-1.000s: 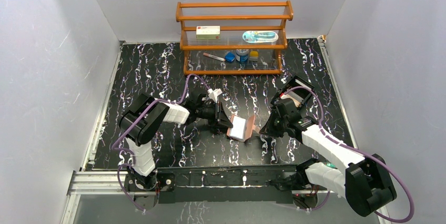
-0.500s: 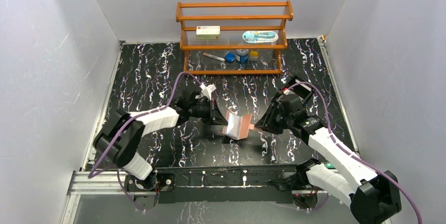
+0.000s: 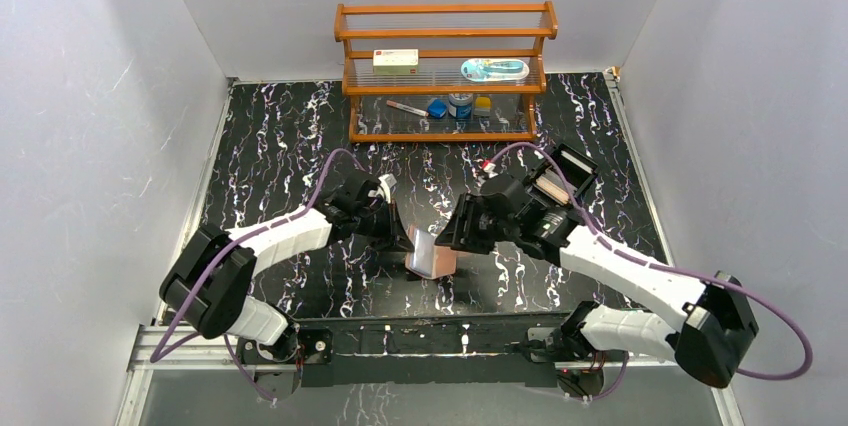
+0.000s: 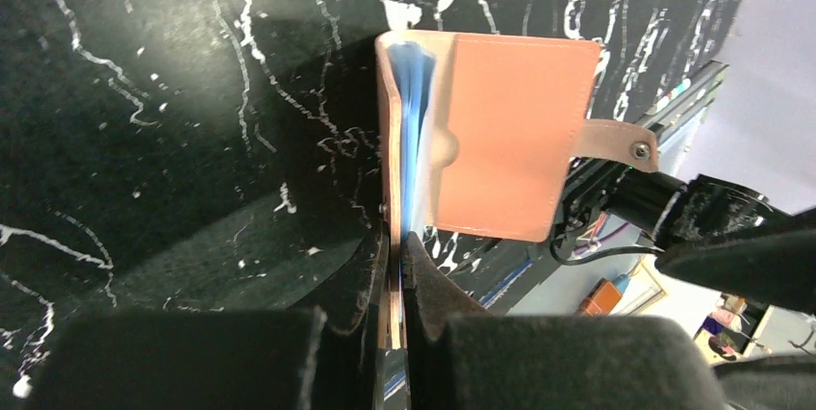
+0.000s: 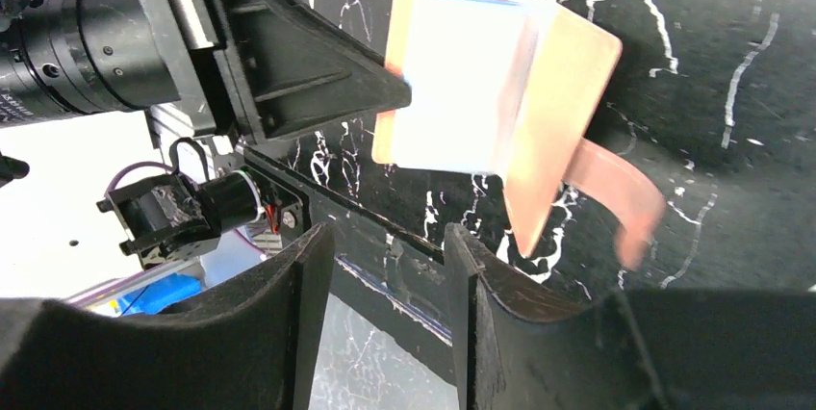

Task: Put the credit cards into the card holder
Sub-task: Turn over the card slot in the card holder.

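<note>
Arms shift left w/ card holder [image 3: 432,254]. We keep L gripper [image 4: 395,251] clenched on its edge; R gripper [image 5: 390,237] released, holder just ahead. Step: holder held open. Next: R closes at holder.

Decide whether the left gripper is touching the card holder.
Touching. The left wrist view shows the left gripper clamped on the card holder, one finger each side of its edge.
</note>
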